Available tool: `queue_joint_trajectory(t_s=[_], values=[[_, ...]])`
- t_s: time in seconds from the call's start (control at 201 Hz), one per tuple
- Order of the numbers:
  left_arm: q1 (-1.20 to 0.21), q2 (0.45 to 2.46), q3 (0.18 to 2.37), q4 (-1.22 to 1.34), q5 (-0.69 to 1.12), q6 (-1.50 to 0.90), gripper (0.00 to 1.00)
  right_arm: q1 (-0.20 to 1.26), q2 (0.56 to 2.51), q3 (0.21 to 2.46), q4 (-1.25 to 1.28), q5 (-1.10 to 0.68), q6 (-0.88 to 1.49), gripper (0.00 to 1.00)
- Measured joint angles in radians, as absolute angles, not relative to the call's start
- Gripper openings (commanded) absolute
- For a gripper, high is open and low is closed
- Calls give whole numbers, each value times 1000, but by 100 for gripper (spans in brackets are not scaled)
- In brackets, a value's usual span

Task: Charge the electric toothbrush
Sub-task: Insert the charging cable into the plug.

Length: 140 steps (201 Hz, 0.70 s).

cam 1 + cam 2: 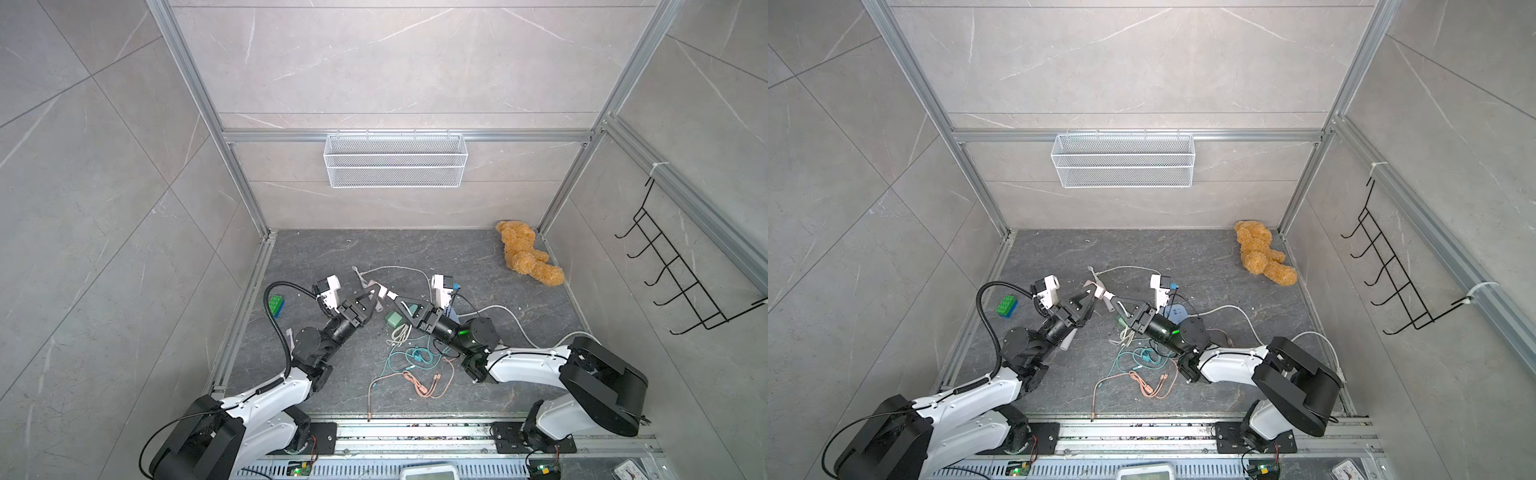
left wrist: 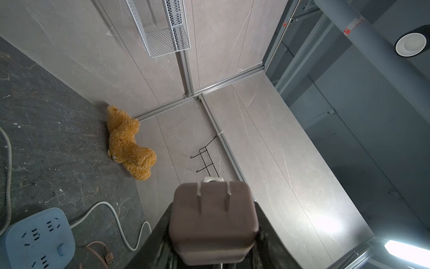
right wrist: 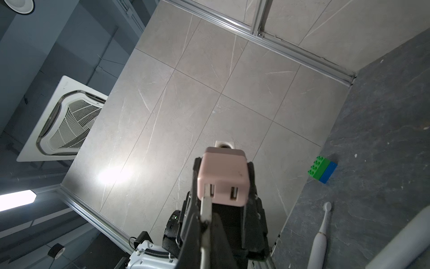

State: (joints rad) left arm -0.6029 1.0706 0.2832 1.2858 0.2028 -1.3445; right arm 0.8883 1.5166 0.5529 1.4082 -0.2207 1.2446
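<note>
In the right wrist view, the left gripper [image 3: 223,170] clamps a pale pink wall adapter [image 3: 222,181] by its two sides, the black fingers partly spread to the block's width. The adapter's face shows two USB ports. The right gripper [image 3: 207,221] is pinched nearly closed on a white USB plug [image 3: 206,205], whose tip meets one of the ports; how deep it sits cannot be told. Beyond them the electric toothbrush [image 3: 318,244] lies flat on the dark stone floor [image 3: 384,116]. It is white and slim, with a thin ring at the neck and a small bristle head, and it points toward a green-and-blue toy brick [image 3: 322,171] some way off. In the left wrist view, the adapter's other face carries two flat metal prongs. A pale blue power strip [image 2: 37,237] rests on the floor with a white cord running from it, and a tan teddy bear [image 2: 130,144] lies against the wall. In both top views, the two grippers meet tip to tip above the middle of the floor. The toothbrush lies beneath them, partly hidden, with its head toward the back wall.
</note>
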Motion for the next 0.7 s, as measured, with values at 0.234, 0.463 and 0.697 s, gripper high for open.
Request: queue_joint_trajectory(t_s=[0.234, 0.463, 0.697], values=[[-614, 1077, 283, 1291, 193, -1345, 0, 889, 1531, 557, 1410, -220, 1266, 0], [-614, 1084, 283, 1306, 192, -1344, 0, 890, 1531, 569, 1409, -221, 1264, 0], [-617, 1085, 283, 1310, 192, -1343, 0, 890, 1530, 569, 1409, -221, 1261, 0]])
